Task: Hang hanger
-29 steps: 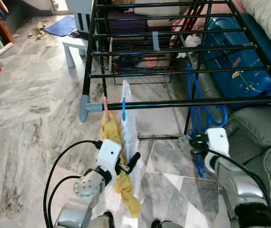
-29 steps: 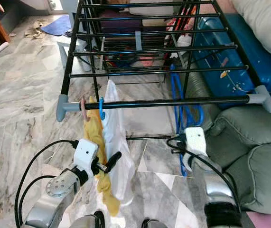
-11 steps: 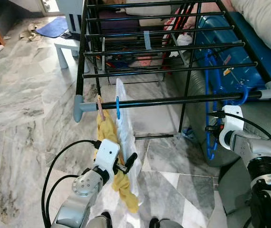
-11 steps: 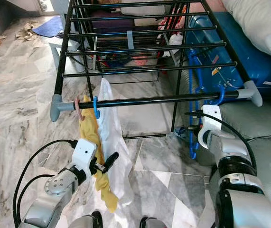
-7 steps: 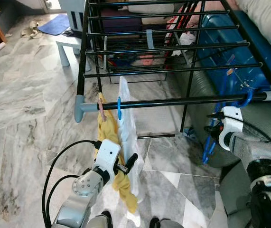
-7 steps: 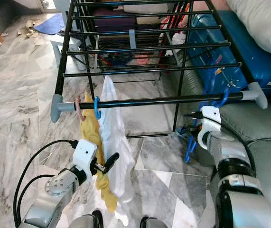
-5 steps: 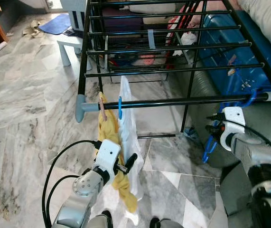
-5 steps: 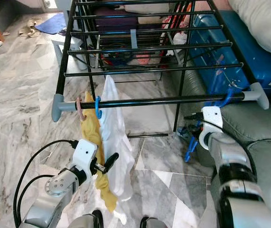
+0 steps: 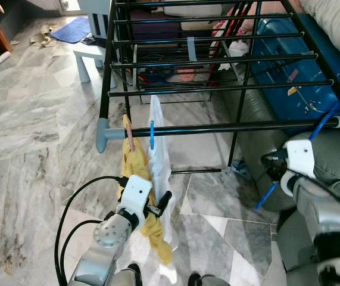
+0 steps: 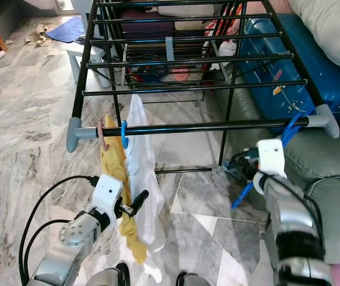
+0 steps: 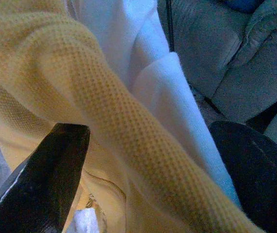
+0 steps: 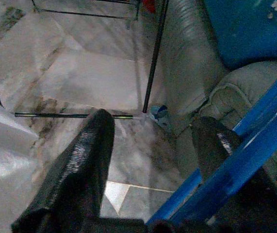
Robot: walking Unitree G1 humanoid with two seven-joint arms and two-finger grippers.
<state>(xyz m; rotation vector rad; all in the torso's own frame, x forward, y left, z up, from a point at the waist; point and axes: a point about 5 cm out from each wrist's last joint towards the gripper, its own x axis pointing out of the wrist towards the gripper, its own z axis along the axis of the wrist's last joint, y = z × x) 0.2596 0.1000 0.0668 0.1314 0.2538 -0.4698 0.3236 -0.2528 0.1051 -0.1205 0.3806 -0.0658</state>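
Floor: grey marble tiles (image 9: 33, 149) under a black drying rack (image 9: 217, 59), with a grey sofa (image 10: 330, 173) at 3 o'clock.
Front rail: the rack's nearest bar (image 9: 229, 126) runs from 9 to 3 o'clock, with grey end caps.
Hung clothes: a yellow garment (image 9: 135, 170) and a white garment (image 9: 159, 161) hang side by side from the bar's 9 o'clock end.
Left gripper (image 11: 143, 170): at 7 o'clock, low, its fingers (image 11: 56, 170) spread around a fold of the yellow and white cloth.
Blue hanger (image 10: 289, 132): its hook rests on the bar near the 3 o'clock end cap; its body slants down toward 6 o'clock.
Right gripper (image 12: 153, 160): just below that bar at 3 o'clock, fingers (image 12: 87, 160) apart, the hanger's blue bar (image 12: 235, 160) crossing one finger; whether it grips, I cannot tell.
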